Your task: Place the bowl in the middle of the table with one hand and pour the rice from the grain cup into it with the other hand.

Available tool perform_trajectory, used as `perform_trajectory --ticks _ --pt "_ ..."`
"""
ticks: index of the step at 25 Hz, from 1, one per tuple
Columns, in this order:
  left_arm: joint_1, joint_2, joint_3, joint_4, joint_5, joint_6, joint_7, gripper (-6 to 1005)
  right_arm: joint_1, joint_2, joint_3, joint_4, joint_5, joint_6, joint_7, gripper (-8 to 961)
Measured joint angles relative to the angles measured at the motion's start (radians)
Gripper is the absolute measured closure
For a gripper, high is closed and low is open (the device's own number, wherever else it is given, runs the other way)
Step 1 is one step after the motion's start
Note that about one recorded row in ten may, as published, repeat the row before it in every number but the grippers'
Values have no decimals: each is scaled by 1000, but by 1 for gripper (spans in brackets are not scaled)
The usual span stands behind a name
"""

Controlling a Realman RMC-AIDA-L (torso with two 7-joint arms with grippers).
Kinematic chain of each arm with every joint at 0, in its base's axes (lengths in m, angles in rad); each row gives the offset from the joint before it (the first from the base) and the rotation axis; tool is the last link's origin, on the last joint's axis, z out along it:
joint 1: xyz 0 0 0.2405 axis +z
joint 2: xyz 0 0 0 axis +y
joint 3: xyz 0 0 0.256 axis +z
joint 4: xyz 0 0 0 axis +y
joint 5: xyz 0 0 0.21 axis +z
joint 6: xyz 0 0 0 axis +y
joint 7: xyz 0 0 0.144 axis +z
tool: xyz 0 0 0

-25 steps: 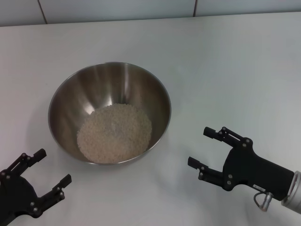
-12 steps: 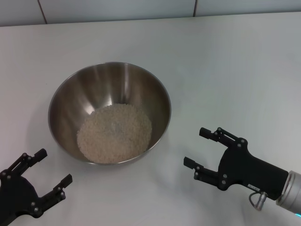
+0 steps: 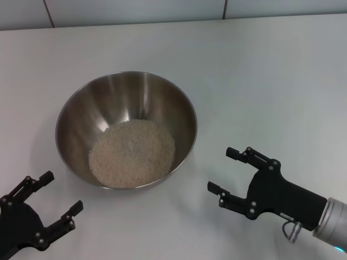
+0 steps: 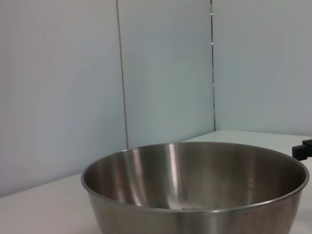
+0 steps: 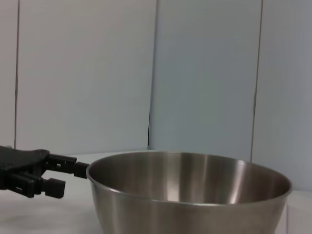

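The steel bowl (image 3: pixel 124 95) stands on the white table (image 3: pixel 260 81), left of its middle, with a mound of rice (image 3: pixel 132 151) in its bottom. The grain cup is out of view. My left gripper (image 3: pixel 63 189) is open and empty, low at the near left, just in front of the bowl. My right gripper (image 3: pixel 220 169) is open and empty to the right of the bowl, a short gap away from its wall. The bowl fills the left wrist view (image 4: pixel 195 190) and the right wrist view (image 5: pixel 190 195), where the left gripper (image 5: pixel 68 178) shows beside it.
A tiled wall (image 3: pixel 135 11) runs along the table's far edge. A tip of the right gripper's finger (image 4: pixel 303 148) shows at the edge of the left wrist view.
My right gripper has moved a little left toward the bowl and slightly nearer to me, still open. The left gripper, bowl and rice have not moved.
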Motion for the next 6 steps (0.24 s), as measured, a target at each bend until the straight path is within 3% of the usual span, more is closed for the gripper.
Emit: perform_trajectory --ticks 6 --pt "0 2 0 0 0 6 0 169 2 -1 -1 16 0 24 1 170"
